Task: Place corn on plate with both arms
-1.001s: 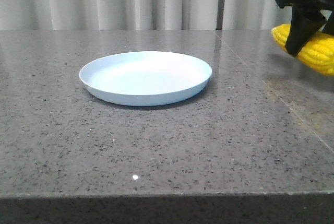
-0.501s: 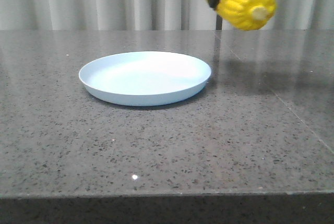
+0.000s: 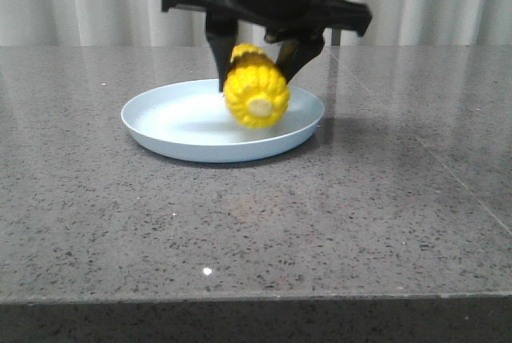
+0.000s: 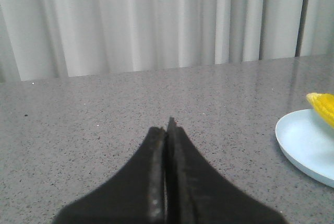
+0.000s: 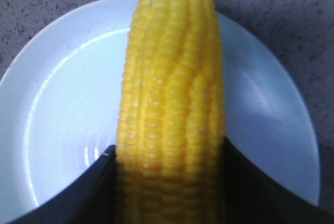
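The bright yellow husked corn cob is clamped between the black right gripper fingers, over the middle of the round, shallow, pale blue glossy plate. Its pale stub end faces the front camera. Whether it touches the plate's surface cannot be told.

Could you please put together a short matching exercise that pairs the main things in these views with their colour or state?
Things:
1. corn
2. plate
3. left pincer
4. right pincer

States:
a. shut on nothing, off to the plate's side
b. pale blue, resting on the grey table
c. clamped around the cob
d. bright yellow, held over the plate

Pairs: 1-d, 2-b, 3-a, 4-c
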